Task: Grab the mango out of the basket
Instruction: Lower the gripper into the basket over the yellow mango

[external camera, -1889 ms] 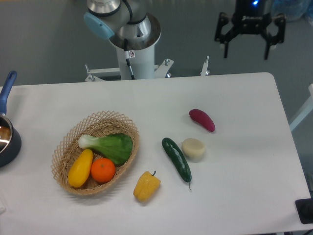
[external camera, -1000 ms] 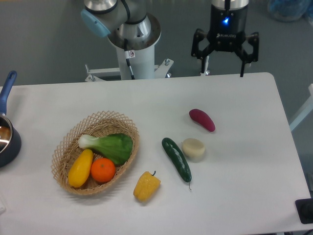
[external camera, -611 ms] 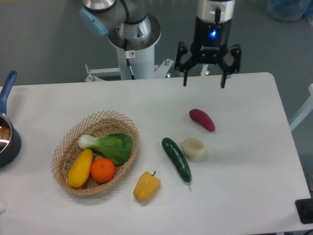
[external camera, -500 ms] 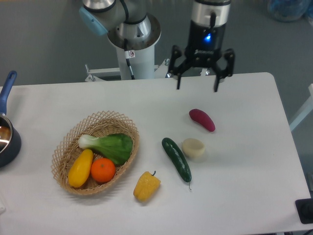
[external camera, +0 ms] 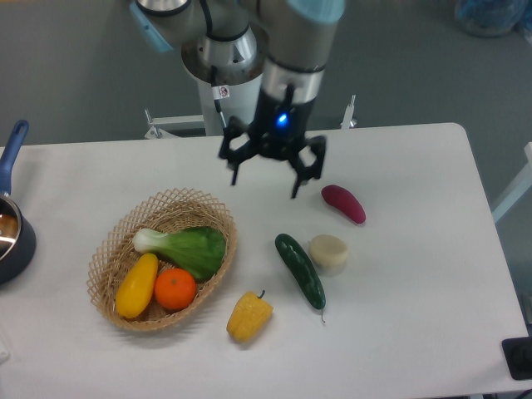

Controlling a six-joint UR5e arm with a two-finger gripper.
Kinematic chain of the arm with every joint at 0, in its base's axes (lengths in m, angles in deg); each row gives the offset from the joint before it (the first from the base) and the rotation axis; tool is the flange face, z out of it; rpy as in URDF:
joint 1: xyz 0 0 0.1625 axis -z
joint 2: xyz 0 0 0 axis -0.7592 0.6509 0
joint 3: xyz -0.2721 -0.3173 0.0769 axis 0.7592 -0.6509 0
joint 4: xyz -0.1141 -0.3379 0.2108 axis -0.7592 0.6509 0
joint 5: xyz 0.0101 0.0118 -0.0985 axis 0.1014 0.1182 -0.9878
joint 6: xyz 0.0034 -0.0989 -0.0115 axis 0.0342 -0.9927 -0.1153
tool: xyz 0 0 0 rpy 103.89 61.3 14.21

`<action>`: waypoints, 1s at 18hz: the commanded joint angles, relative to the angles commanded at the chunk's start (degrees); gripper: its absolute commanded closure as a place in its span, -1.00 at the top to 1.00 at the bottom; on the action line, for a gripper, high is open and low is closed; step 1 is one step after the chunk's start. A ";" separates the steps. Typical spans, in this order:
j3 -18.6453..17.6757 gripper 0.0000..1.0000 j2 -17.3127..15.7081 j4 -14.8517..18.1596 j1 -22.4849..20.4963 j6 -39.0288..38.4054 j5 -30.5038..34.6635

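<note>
Wicker basket (external camera: 218,218) sits in the lower left of the frame on the white table (external camera: 416,332). Inside it the mango (external camera: 136,285) lies at the lower left edge, tilted, with its upper end near the white stalk of the bok choy (external camera: 184,248). An orange (external camera: 175,288) rests just right of the mango, touching or nearly touching it, and partly under the green leaves.

Up in the centre of the frame the gripper (external camera: 264,179) hangs from the arm with its two dark fingers spread wide and nothing between them. It is above the bare table, to the upper right of the basket and well apart from the mango.

Below the basket's right end lies a yellow pepper (external camera: 248,316) with a small dark stem. To its right a cucumber (external camera: 300,270) lies slanted, and a pale round piece (external camera: 329,253) sits just beside its upper half. A purple sweet potato (external camera: 343,204) lies above that, near the right finger of the gripper. At the far left edge a dark pot (external camera: 12,241) with a blue handle is partly cut off.
</note>
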 joint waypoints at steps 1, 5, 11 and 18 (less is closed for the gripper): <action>0.27 1.00 0.71 0.00 0.97 0.00 0.00; 1.40 1.00 4.48 -0.17 5.27 -2.62 0.17; 4.05 1.00 11.34 -6.75 11.34 -9.14 3.42; 4.05 1.00 16.88 -12.56 16.53 -9.14 4.91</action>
